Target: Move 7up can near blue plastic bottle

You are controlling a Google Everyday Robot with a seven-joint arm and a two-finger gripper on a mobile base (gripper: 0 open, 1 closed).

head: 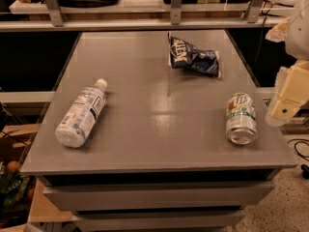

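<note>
Since the 7up can (241, 118) lies on its side at four o'clock on the table (159, 129) — blue plastic bottle (81, 114) well apart at eight — I would grip across its round body. Just off the three o'clock edge hangs the gripper (287, 99), spread wide; the snack bag (194, 57) sits at one.

Grey surface (145, 81) topping a stack of grey drawers (159, 195); we note a soft sheen of light near its centre. Behind it runs a pale shelf (145, 24) with slanted metal struts (50, 4). We see speckled floor (285, 209) at lower right, crossed by a dark cable (300, 151). The hand (282, 110) hangs beside the surface's right edge.
</note>
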